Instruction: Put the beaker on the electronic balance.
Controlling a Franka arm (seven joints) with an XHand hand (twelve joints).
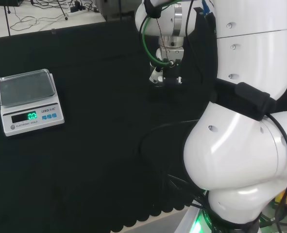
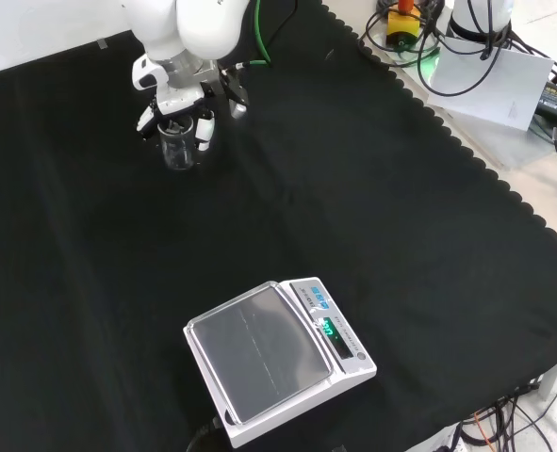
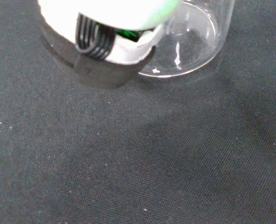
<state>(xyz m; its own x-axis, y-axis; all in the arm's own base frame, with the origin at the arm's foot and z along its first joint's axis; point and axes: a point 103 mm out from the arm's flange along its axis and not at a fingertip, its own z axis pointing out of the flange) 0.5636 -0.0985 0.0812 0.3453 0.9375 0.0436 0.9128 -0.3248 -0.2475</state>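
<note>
One clear glass beaker [image 2: 177,149] | hand [image 2: 176,111] fingers curled round it | balance [image 2: 276,360] flat-topped, apart

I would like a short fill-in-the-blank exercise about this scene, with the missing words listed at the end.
1. The weighing pan of the scale has ____ on it.
2. In the front view, the hand is around a clear ____.
3. The bench is covered with a ____ cloth.
4. In the head view, the scale stands to the ____ of the hand.

Missing words: nothing; beaker; black; left
</note>
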